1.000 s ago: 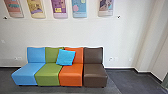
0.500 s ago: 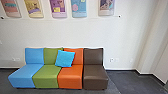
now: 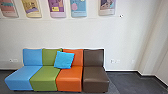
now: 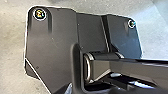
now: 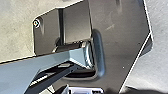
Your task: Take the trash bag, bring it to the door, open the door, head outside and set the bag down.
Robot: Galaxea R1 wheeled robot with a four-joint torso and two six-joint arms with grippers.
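Note:
In the left wrist view, the robot's own wide dark plate [image 4: 57, 40] and a jointed bar [image 4: 105, 68] lie over pale grey floor. The right wrist view has the robot's plate [image 5: 120, 37] and jointed bar [image 5: 55, 58] too, with a small whitish part [image 5: 85, 90] at the edge, too blurred to name. How either gripper stands cannot be made out.
Ahead, a row of blue [image 3: 23, 76], green [image 3: 46, 77], orange [image 3: 70, 77] and brown [image 3: 95, 77] seats stands along a white wall [image 3: 75, 32]. A blue cushion [image 3: 64, 60] leans on it. Posters [image 3: 79, 7] hang above; dark floor [image 3: 130, 81] lies to the right.
The whole head picture has shifted: the camera has moved, and the seats now appear slightly larger and lower. The cushion rests on the seats as before.

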